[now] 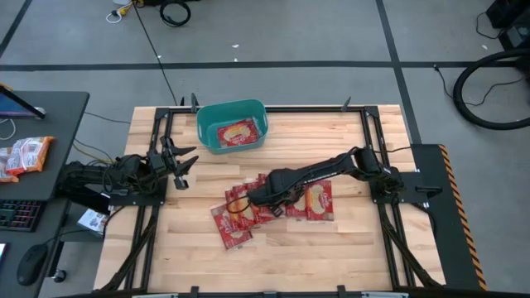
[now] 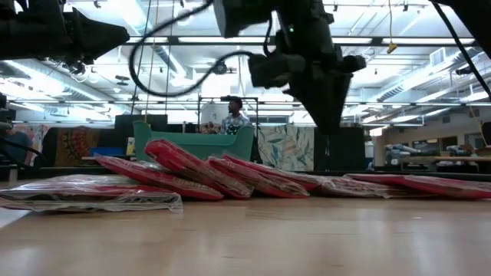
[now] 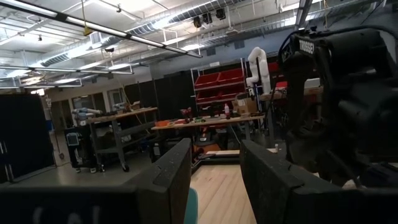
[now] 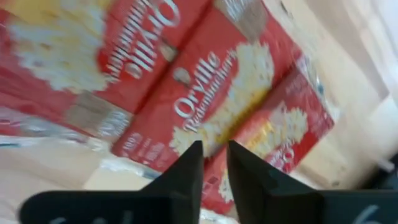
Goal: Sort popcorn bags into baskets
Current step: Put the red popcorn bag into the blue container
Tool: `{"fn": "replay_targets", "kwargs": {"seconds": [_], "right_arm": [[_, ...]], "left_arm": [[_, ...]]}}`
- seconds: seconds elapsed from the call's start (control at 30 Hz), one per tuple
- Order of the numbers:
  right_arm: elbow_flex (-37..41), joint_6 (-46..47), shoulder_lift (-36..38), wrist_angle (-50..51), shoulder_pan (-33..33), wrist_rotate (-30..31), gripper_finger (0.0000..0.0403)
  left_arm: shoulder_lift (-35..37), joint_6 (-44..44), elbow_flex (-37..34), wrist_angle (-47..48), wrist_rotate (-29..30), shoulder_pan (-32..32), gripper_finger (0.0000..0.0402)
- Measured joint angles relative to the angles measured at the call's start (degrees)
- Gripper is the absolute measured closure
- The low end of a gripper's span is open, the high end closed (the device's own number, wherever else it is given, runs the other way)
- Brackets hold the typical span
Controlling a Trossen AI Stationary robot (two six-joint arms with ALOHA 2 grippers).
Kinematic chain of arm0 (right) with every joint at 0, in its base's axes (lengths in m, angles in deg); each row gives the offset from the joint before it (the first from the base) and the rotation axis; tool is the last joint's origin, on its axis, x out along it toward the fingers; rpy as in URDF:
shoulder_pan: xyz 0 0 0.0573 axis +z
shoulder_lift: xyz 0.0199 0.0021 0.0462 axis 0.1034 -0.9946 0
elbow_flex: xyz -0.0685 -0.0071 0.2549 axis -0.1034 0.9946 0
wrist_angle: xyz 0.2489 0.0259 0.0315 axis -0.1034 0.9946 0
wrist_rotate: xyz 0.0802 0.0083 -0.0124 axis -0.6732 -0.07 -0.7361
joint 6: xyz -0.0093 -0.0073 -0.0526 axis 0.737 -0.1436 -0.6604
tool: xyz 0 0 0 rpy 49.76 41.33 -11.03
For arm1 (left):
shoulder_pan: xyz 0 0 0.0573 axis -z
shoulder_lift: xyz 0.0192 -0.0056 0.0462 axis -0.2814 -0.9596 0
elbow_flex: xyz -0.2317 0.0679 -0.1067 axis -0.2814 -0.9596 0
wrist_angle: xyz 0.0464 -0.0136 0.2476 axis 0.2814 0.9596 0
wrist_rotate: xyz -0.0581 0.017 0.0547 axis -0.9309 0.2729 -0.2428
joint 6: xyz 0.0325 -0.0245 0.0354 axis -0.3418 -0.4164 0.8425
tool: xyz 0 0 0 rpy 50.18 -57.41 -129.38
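Several red popcorn bags [image 1: 281, 207] lie overlapped in a loose row on the wooden table, flat or leaning on one another [image 2: 222, 178]. One more popcorn bag [image 1: 236, 132] lies inside the teal basket [image 1: 207, 124] at the table's far edge. My right gripper [image 1: 252, 199] hangs over the row's middle, pointing steeply down. In its wrist view its fingers [image 4: 214, 163] stand a narrow gap apart above the bags [image 4: 205, 93], with nothing between them. My left gripper [image 1: 180, 164] waits open at the table's left side, clear of everything.
Black frame rails [image 1: 377, 157] run along the table's left and right sides. Orange-and-white snack packets [image 1: 25, 156] lie on the desk to the left, off the table. Bare wood shows along the near edge. A person [image 2: 234, 115] stands in the room behind the basket.
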State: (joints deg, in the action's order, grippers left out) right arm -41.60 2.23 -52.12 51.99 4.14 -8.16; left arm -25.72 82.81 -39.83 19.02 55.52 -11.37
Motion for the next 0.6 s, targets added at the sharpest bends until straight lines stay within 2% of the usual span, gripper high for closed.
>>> {"fn": "replay_targets", "kwargs": {"seconds": [0.4, 0.6], "right_arm": [[11.8, 6.5, -0.1, -1.8, -0.1, -12.9, 0.0165], [12.1, 8.5, 0.0, -3.3, -0.2, -13.5, 0.0115]], "left_arm": [[0.0, 0.0, 0.0, 0.0, 0.0, 0.0, 0.0260], [0.0, 0.0, 0.0, 0.0, 0.0, 0.0, 0.0260]]}}
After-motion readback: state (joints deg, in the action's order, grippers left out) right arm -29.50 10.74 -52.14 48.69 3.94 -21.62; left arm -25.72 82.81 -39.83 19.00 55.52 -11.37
